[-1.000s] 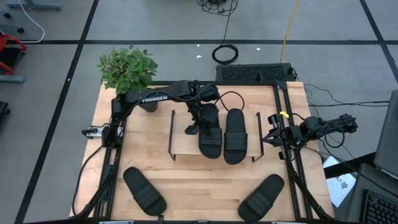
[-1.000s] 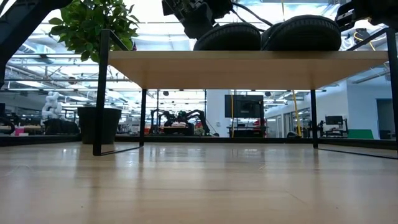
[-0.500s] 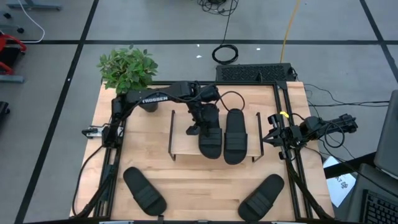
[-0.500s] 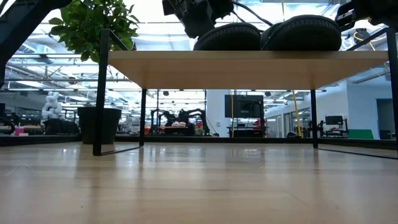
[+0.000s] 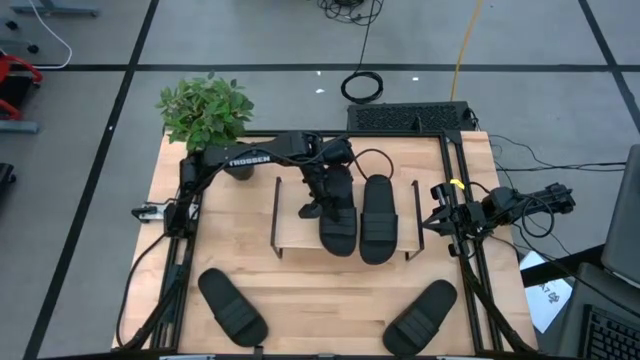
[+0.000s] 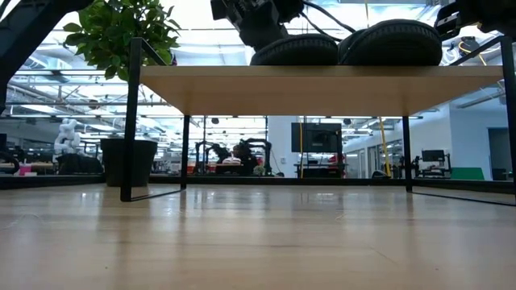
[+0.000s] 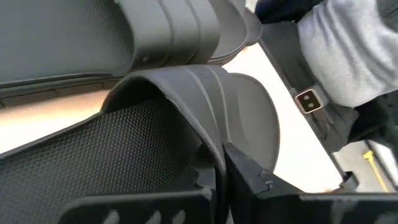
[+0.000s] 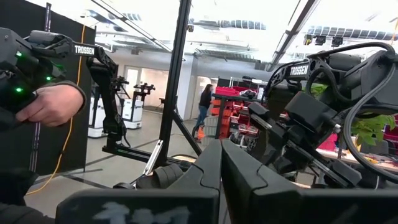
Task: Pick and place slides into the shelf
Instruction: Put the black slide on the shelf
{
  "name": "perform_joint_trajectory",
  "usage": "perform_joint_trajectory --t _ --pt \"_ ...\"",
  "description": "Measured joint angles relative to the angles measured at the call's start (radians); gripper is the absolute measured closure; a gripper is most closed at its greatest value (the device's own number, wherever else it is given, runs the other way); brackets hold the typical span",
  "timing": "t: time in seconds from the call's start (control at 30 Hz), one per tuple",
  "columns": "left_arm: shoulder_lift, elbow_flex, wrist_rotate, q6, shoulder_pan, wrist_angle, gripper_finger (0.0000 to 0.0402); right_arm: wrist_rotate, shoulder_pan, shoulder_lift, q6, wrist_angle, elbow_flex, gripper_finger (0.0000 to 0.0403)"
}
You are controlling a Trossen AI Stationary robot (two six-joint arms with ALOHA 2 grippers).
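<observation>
Two black slides lie side by side on the shelf's light-wood top [image 5: 295,228], soles down: a left one [image 5: 338,230] and a right one [image 5: 378,222]. From the side they show as two black humps [image 6: 294,50] [image 6: 393,42]. Another slide [image 5: 232,305] lies on the table near left, and one more [image 5: 420,318] near right. My left gripper [image 5: 322,203] [image 7: 222,177] is shut over the left shelf slide, at its strap. My right gripper [image 5: 436,220] [image 8: 221,180] is shut and waits at the table's right edge. My left gripper's shut fingertips meet the edge of the strap [image 7: 208,140] of the left slide on the shelf, slanting down from the far side. The slide lies flat on the shelf's top. Whether any of the strap is caught between the fingers I cannot tell.
A potted plant [image 5: 205,110] stands at the table's far left corner. The shelf's black side frames [image 5: 276,215] [image 5: 415,215] rise from the table. The right wrist view shows a person's hand [image 8: 46,102] beyond the table.
</observation>
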Motion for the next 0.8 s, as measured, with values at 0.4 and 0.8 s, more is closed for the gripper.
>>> perform_joint_trajectory --t 0.4,0.8 --pt "0.0 0.0 0.078 -0.027 0.001 0.003 0.0399 0.0 0.0 0.0 0.0 0.0 0.0 0.0403" --pt "0.001 -0.002 0.108 -0.042 0.0 0.006 0.0401 0.0 0.0 0.0 0.0 0.0 0.0 0.0403"
